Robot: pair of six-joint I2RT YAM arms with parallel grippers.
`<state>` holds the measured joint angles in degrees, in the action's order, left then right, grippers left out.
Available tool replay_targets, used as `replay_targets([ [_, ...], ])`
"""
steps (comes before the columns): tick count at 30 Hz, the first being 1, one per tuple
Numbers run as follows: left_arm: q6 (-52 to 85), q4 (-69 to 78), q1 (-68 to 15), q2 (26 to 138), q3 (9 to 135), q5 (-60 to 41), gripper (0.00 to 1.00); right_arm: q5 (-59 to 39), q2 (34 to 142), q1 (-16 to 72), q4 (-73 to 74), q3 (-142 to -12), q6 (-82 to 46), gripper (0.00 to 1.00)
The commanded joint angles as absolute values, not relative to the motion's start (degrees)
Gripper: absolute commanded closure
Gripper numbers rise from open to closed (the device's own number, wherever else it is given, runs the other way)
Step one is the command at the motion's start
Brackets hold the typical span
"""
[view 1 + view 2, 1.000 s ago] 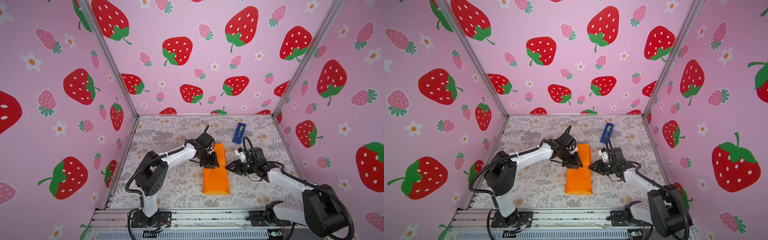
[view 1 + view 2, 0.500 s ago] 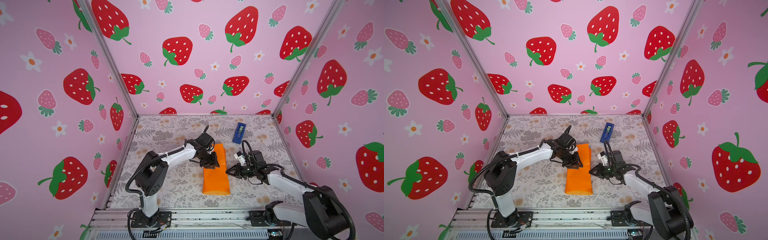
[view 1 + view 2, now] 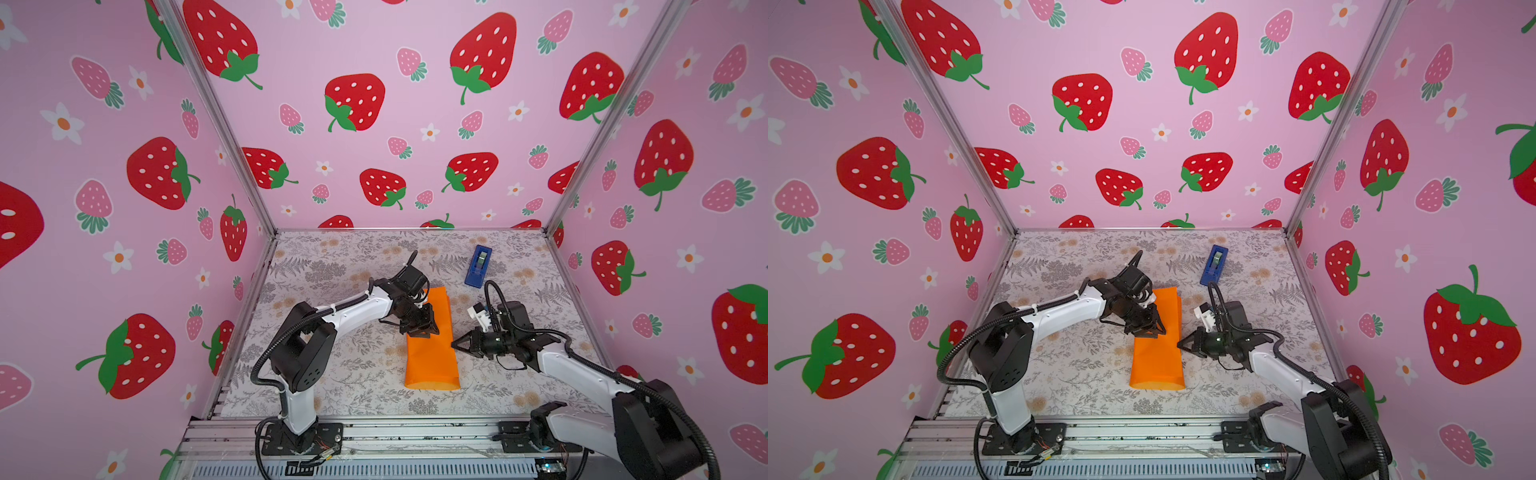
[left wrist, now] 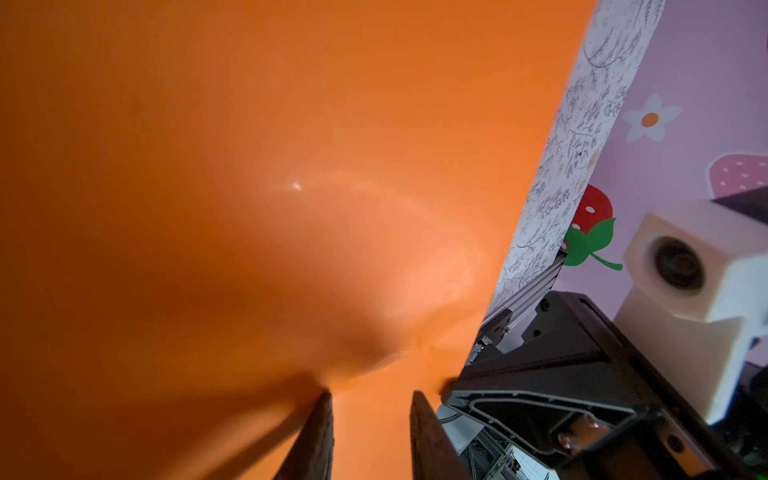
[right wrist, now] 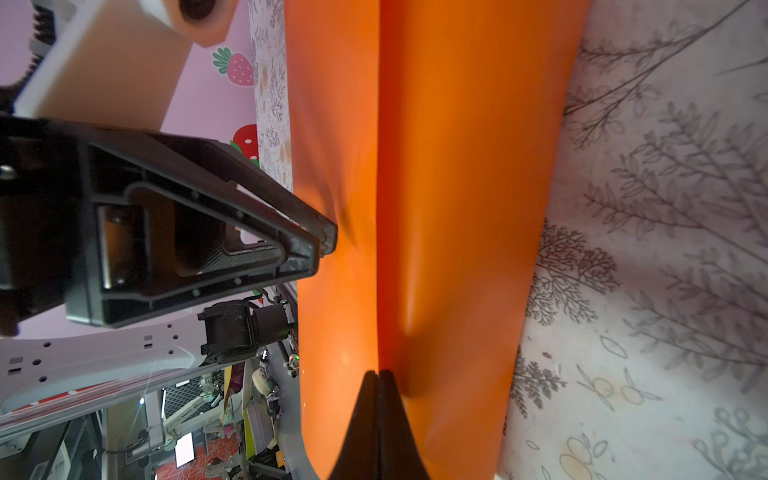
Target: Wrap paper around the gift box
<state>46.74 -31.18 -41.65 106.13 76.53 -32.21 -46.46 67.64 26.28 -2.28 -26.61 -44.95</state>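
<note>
Right arm point(image 3: 582, 374) low, jaws now together, against the paper point(image 3: 432, 361).

Left gripper point(image 3: 424, 331) angled down, jaws slightly apart; right gripper point(image 3: 454, 344) level, jaws closed, aimed inward.

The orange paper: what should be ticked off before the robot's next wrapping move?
1. Paper folded over into a long bundle: ok.
2. Gift box sitting squarely inside: cannot tell, it is hidden.
3. Left fingers slightly apart, tips pressing down on the paper: ok.
4. Right fingers shut at the flap's edge, actually pinching it: cannot tell.
5. Flap taped down: not ok, no tape shows along the seam.
6. Tape dispenser lying free on the table, apart from the paper: ok.
</note>
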Motion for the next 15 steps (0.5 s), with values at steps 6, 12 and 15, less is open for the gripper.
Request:
replay_targets([
  [6, 47.2, -33.2, -41.8, 108.0, 75.0, -29.6, 0.66, -49.6, 67.4, 26.8, -0.1, -24.8, -46.3, 0.82],
  [12, 47.2, -33.1, -41.8, 107.8, 75.1, -29.7, 0.65, -48.8, 66.2, 26.8, -0.8, -24.7, -46.5, 0.90],
  [15, 47.3, -33.3, -41.8, 107.4, 75.4, -29.7, 0.65, -48.3, 65.5, 26.8, -1.5, -25.0, -46.2, 1.00],
])
